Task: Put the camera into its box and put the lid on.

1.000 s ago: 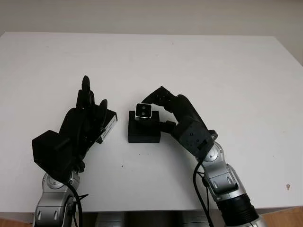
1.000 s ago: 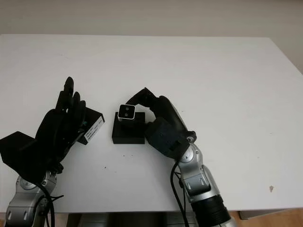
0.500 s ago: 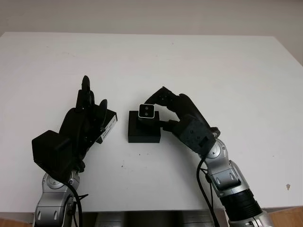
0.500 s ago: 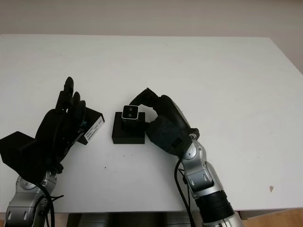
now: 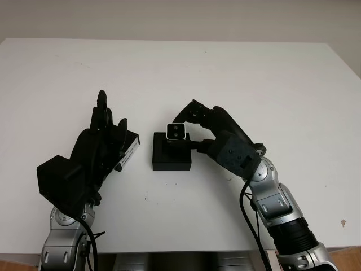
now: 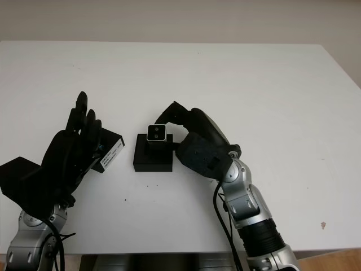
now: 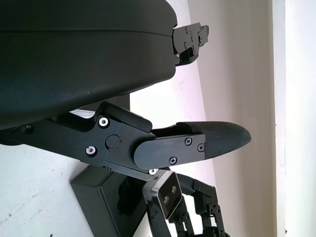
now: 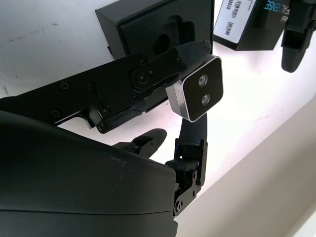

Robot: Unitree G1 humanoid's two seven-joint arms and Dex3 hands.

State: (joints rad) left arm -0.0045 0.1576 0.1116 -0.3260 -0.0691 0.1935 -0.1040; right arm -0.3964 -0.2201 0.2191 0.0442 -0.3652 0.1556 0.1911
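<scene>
A: How far along is it?

B: Early to middle, I'd judge. The right robot hand [image 5: 198, 129] has the camera [image 5: 176, 131] pinched between its fingers [image 8: 148, 74], lens face turned up toward the head, held just over the box [image 5: 171, 158].

A: So it isn't in the box?

B: Not seated, as far as I can tell. The box sits open on the tabletop [image 5: 225, 79], directly under the right robot hand's fingertips, and in the right wrist view its moulded recess [image 8: 170, 37] looks bare. The camera hangs above the far edge of the box rather than in that recess.

A: And the lid?

B: The lid [image 5: 127, 148], black with a white label, lies on the tabletop beside the box, on the side away from the right robot hand. The left robot hand [image 5: 101, 141] is over it, fingers pointing away from the robot. It covers much of the lid, but it is not gripping it.

A: What's left, then?

B: Lowering the camera into the recess, letting go, then bringing the lid across and setting it on the box. Neither step looks done.
</scene>
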